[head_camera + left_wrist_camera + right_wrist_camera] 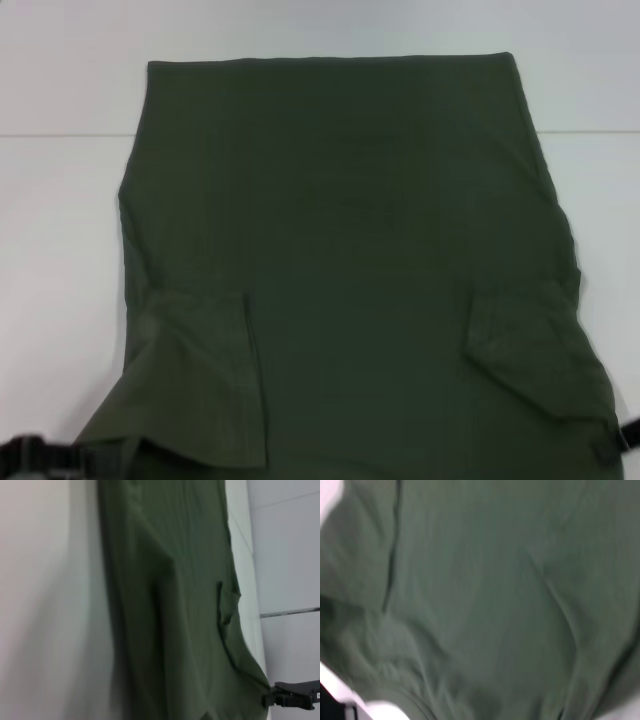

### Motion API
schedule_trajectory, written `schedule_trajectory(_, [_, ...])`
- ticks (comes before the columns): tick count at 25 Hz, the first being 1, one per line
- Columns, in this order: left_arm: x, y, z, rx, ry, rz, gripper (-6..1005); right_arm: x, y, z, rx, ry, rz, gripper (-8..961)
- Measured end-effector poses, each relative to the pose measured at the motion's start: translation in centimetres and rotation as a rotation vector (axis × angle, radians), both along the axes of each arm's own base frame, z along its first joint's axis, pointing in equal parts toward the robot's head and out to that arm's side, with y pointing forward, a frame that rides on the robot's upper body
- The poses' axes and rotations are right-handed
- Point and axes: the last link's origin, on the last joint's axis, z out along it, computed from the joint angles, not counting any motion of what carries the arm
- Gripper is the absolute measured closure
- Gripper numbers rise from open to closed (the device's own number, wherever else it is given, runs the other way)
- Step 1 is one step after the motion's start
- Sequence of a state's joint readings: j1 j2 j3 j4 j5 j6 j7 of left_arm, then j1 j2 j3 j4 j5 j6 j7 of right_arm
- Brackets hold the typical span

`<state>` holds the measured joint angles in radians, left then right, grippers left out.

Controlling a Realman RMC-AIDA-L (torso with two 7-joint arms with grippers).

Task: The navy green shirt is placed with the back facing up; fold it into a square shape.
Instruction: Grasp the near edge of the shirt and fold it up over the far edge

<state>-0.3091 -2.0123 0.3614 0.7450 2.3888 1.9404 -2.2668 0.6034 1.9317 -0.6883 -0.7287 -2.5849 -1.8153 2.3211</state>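
Note:
The navy green shirt (340, 250) lies flat on the white table, plain side up, with both short sleeves folded inward over the body. My left gripper (75, 458) is at the shirt's near left corner, shut on the fabric. At the near right corner my right gripper (615, 440) is shut on the cloth. The left wrist view shows the shirt (170, 605) stretching away, with the right gripper (272, 697) pinching its near right corner. Green cloth (480, 600) fills the right wrist view.
The white table (60, 250) shows on both sides of the shirt and beyond its far hem. A thin seam line (60, 134) crosses the table under the shirt, short of its far end.

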Motion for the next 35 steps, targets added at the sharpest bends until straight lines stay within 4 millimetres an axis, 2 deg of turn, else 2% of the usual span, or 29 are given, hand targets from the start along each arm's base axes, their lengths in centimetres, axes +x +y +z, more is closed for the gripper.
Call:
schedule_trajectory(6, [2.8, 4.6, 0.0, 0.058, -0.065, -0.052, 967, -2.7, 2.7, 0.6, 0.154, 0.155, 0.05, 904])
schedule_trajectory(7, [2.8, 4.6, 0.0, 0.058, -0.065, -0.052, 967, -3.2, 3.5, 0.7, 0.194, 0.173, 0.053, 904])
schedule_trajectory(8, [4.1, 7.2, 0.1, 0.091, -0.071, -0.04, 967, -3.6, 4.1, 0.8, 0.224, 0.187, 0.054, 904])
schedule_trajectory(11, [5.5, 10.3, 0.5, 0.147, -0.076, -0.025, 968, -4.4, 6.6, 1.2, 0.35, 0.193, 0.044, 903])
schedule_trajectory(13, [6.5, 13.1, 1.4, 0.207, -0.068, -0.003, 968, -4.9, 8.3, 1.6, 0.429, 0.179, 0.046, 903])
schedule_trajectory(16, [7.1, 16.1, 1.8, 0.273, -0.031, 0.036, 968, -5.5, 10.8, 2.0, 0.544, 0.141, 0.054, 903])
schedule_trajectory(19, [6.9, 18.4, 1.1, 0.339, 0.052, 0.086, 967, -5.6, 12.8, 1.8, 0.653, 0.095, 0.052, 903])
schedule_trajectory(22, [6.1, 19.7, -0.3, 0.383, 0.16, 0.123, 967, -5.5, 14.2, 0.5, 0.731, 0.036, 0.058, 903])
schedule_trajectory(26, [5.8, 20.3, -2.4, 0.402, 0.289, 0.113, 967, -5.0, 15.2, -1.7, 0.775, -0.065, 0.078, 903])
schedule_trajectory(31, [6.2, 21.1, -2.9, 0.43, 0.365, 0.05, 968, -5.2, 15.8, -3.4, 0.824, -0.147, 0.12, 903])
schedule_trajectory(35, [7.1, 21.8, -2.5, 0.454, 0.381, 0.005, 968, -5.7, 16.2, -3.6, 0.847, -0.158, 0.136, 904])
